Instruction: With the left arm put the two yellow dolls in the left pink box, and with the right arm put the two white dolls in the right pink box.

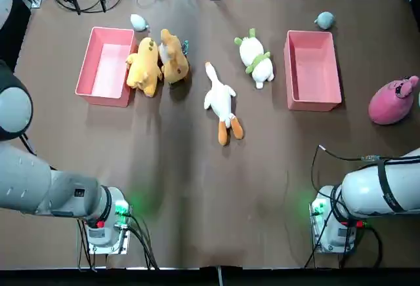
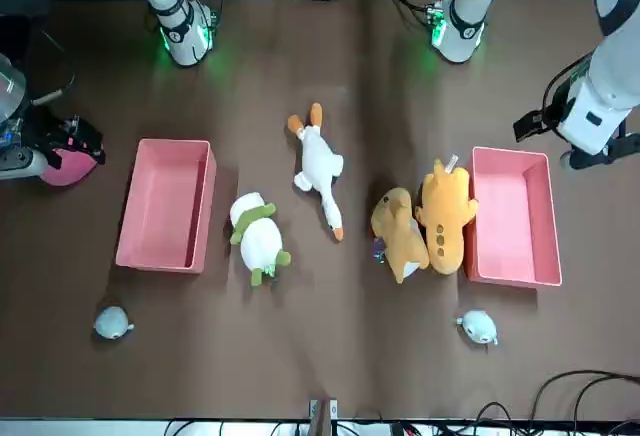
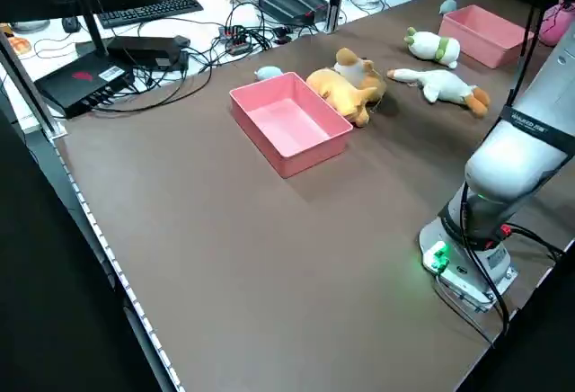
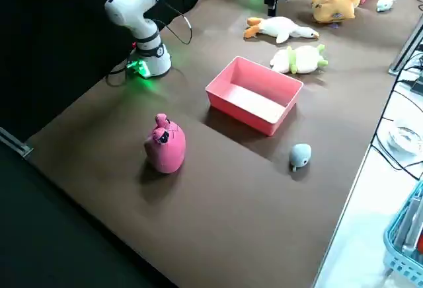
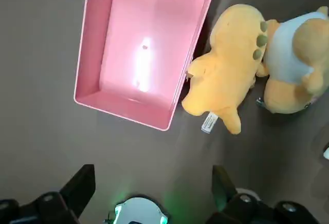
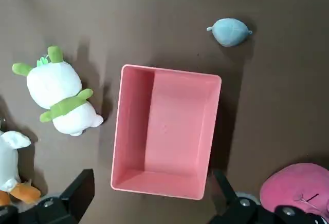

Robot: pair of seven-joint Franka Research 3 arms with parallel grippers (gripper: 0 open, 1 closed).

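Observation:
Two yellow dolls lie side by side just right of the left pink box, which holds nothing. A white goose doll lies mid-table, and a white doll with green trim lies left of the right pink box, also with nothing in it. My left gripper hangs open high above the left box and the yellow dolls. My right gripper hangs open high above the right box, holding nothing.
A small blue-grey toy sits behind the left box and another behind the right box. A pink plush stands at the right edge. The arm bases are near the front edge. Cables lie beyond the far edge.

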